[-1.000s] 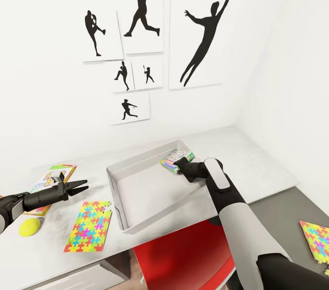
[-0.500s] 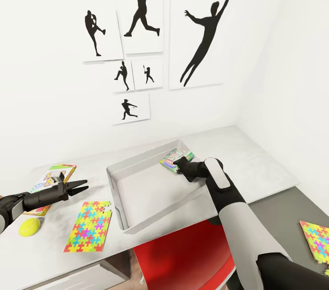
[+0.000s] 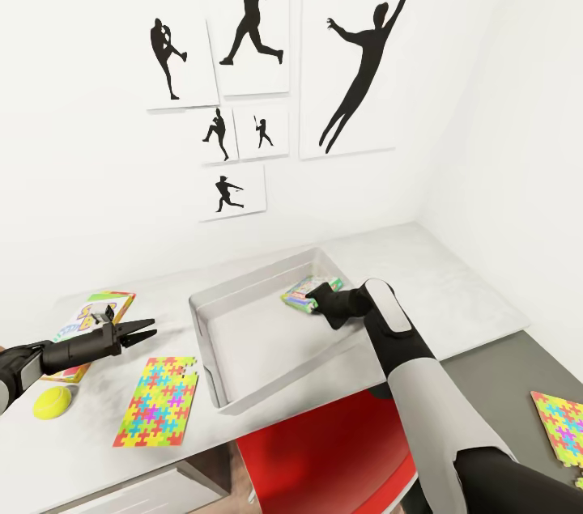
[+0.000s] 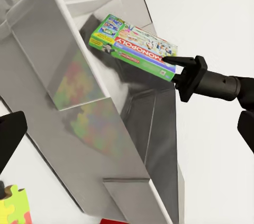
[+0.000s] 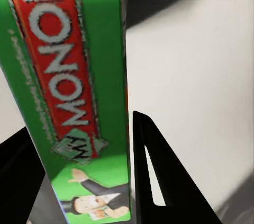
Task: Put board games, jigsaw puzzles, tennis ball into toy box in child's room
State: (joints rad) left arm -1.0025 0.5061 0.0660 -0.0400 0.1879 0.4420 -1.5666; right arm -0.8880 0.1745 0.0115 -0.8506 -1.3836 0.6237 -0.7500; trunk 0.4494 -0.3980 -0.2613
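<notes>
The right gripper [image 3: 312, 301], still clamped on the green-edged board game [image 3: 304, 292], has lowered it slightly inside the toy box [image 3: 212, 352]. Release looks imminent; the left gripper [image 3: 139, 331] hangs open

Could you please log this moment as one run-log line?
right gripper: shut on Monopoly box over toy box | left gripper: open, idle | ball: on table

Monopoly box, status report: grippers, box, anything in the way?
Right gripper shut on Monopoly box, tilted over toy box. Left gripper open, empty. Nothing in the way.
</notes>
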